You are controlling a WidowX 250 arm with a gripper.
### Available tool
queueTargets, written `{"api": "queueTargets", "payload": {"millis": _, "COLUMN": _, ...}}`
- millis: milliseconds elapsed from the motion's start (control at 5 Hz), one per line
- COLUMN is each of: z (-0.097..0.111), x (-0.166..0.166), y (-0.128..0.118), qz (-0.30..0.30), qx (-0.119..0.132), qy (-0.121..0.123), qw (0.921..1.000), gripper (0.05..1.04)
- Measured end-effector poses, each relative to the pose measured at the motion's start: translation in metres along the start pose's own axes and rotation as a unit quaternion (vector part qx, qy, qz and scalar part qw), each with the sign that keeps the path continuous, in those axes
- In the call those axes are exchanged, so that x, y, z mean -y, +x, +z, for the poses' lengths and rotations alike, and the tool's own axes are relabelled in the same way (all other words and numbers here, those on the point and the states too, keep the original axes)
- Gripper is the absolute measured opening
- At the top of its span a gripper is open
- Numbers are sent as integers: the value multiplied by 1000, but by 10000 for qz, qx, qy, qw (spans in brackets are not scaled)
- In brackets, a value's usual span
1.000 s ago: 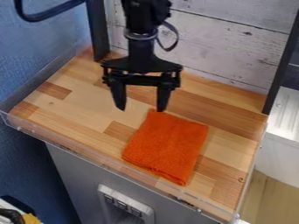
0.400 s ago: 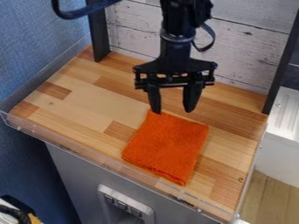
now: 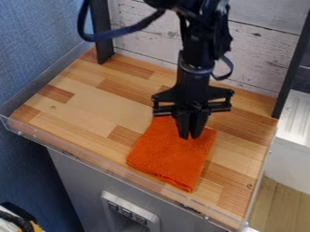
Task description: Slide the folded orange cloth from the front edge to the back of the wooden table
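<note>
Nearest you, the orange cloth lies flat on the table, its longer run going roughly near to far. Most of it sits on your side of the jaws and to their left in view. Over its far right part hangs the gripper, jaws drawn nearly together; you can't tell whether they pinch any fabric. Beyond, they hide some of the cloth's far edge.

Below the jaws, plain orange is shown by the cloth; around them, mixed light and reddish browns are borne in blocks by the wooden surface.
</note>
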State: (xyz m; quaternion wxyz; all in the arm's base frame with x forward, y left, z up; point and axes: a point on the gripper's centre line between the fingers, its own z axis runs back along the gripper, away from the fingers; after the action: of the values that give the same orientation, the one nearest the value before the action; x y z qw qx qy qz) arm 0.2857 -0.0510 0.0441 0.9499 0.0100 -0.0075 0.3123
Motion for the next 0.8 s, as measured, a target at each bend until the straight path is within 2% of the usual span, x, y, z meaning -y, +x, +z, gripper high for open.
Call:
{"api": "queueTargets", "payload": {"millis": 200, "z": -16, "x": 2, "y": -5, "qz": 38, "qx": -62, "qy": 35, "qw": 10000, "gripper": 66}}
{"api": "queueTargets", "payload": {"millis": 600, "z": -32, "x": 2, "y": -10, "qz": 61, "qx": -174, "qy": 19, "qw": 9998, "gripper": 60}}
{"api": "queueTargets", "payload": {"millis": 800, "z": -34, "x": 0, "y": -7, "qz": -276, "qx": -201, "qy": -68, "qw": 9994, "gripper": 60}}
